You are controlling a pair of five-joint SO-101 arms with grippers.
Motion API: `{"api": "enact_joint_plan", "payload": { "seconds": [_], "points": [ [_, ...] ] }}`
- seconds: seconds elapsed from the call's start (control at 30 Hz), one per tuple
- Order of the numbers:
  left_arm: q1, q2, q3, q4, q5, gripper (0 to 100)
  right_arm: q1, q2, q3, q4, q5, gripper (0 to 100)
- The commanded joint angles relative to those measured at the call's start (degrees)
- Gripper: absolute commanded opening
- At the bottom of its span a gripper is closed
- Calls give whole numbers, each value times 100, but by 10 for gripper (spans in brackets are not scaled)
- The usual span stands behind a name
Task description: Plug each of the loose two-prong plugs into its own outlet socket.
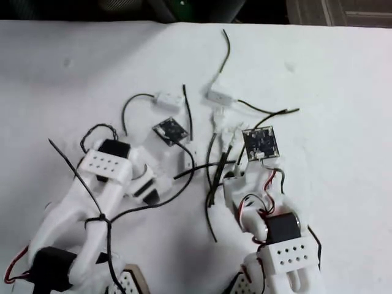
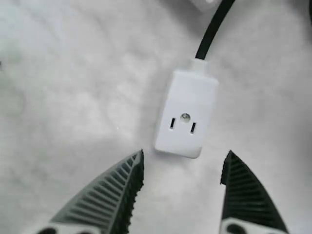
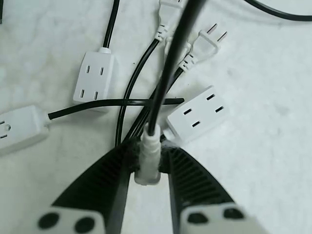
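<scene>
Right pincer point(image 3: 148, 148) is pinching a plug point(image 3: 146, 168); left pincer point(image 2: 184, 155) is hovering spread over a socket point(image 2: 187, 114). Seemingly one plug is sitting plugged in already.

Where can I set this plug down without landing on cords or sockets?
Bare table opens right of the right arm, and again at the far left, past the socket. The middle between the arms is crowded: crossed cords and a loose plug lie just ahead of the right pincer, shut on the held plug.
</scene>
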Motion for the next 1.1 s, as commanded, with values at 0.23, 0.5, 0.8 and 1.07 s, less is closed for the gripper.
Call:
{"api": "enact_joint_plan", "payload": {
  "seconds": [0.23,0.5,0.8,1.07],
  "points": [
    [470,-40,9,-378,0,273,40,-66,-44,4,-18,17],
    [374,1798,-993,-35,-26,273,40,-66,-44,4,-18,17],
    [-673,3213,-3473,809,-62,268,40,-66,-44,13,-35,17],
    [-743,3081,-4809,2092,-70,268,57,-66,-44,13,-35,17]
  ]
}}
